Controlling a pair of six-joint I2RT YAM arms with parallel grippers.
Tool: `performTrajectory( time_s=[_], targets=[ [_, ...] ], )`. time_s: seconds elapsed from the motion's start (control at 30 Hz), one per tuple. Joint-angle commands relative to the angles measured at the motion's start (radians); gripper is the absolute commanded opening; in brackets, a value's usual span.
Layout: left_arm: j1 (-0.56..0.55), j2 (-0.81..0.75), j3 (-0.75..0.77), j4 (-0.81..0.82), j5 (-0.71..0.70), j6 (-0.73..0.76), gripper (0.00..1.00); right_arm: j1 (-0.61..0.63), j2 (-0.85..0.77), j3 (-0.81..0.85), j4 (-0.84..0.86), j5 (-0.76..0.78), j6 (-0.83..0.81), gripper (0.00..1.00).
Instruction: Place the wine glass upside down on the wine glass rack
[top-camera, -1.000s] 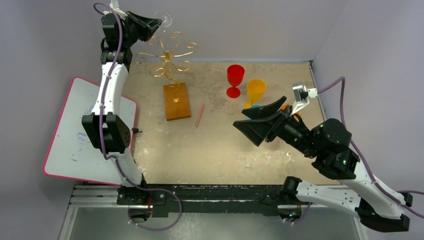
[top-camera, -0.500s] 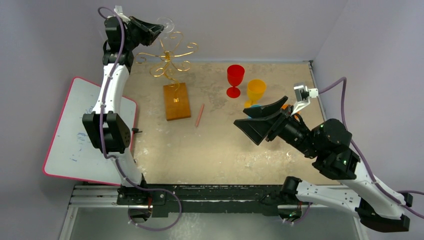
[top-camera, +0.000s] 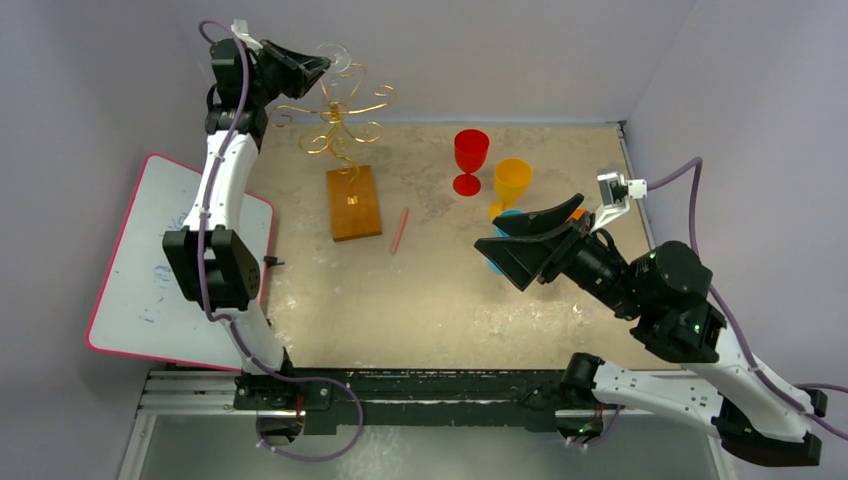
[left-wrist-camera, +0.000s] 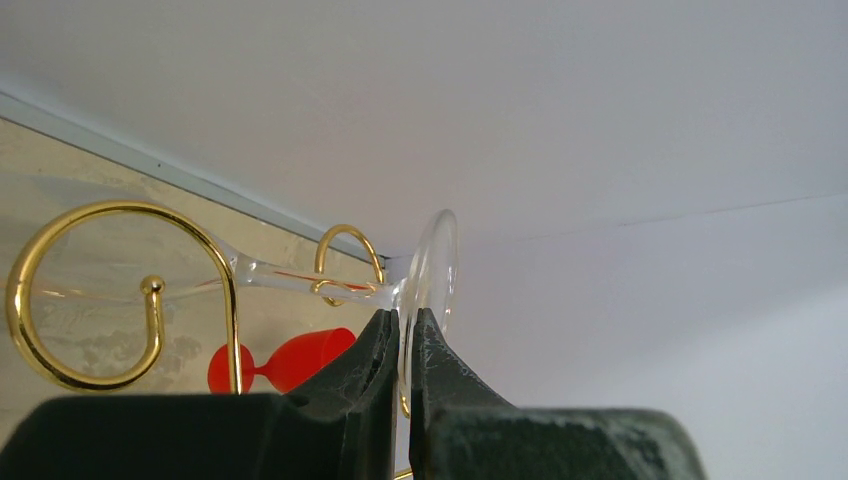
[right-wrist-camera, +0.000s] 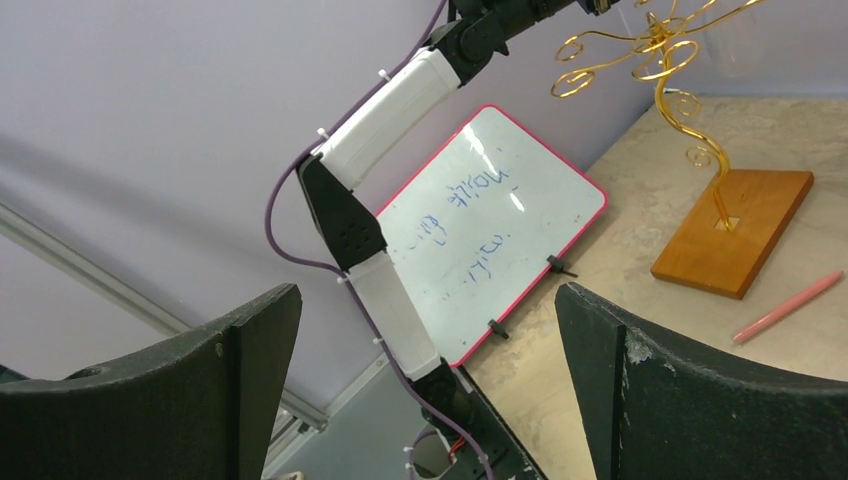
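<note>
Pinching wine glass foot with left gripper, 11 o'clock, atop wine glass rack, right gripper splayed apart, 3 o'clock

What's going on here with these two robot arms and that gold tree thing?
The left arm's fingers are pinched shut on the foot of a clear wine glass. They hold it up at the top of the gold wire rack, with the stem among the curled arms, and the glass is not released yet. The right arm's fingers hang wide open and hold nothing, near a red glass and an orange glass on the table.
</note>
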Motion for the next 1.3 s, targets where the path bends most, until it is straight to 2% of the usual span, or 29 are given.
performTrajectory(
  time_s=[0.0, 0.6, 0.8, 1.27],
  targets=[
    [0.003, -0.083, -0.014, 0.092, 0.026, -0.04, 0.0, 0.0, -0.007, 0.014, 0.021, 0.024, -0.017, 1.0],
    [0.002, -0.106, -0.069, 0.13, 0.077, -0.064, 0.0, 0.0, -0.003, 0.009, 0.029, 0.032, -0.032, 1.0],
    [-0.01, -0.088, -0.069, 0.182, 0.096, -0.113, 0.0, 0.001, -0.003, 0.011, 0.026, 0.037, -0.037, 1.0],
    [-0.048, -0.06, -0.051, 0.189, 0.094, -0.112, 0.0, 0.0, -0.004, 0.007, 0.029, 0.047, -0.051, 1.0]
  ],
)
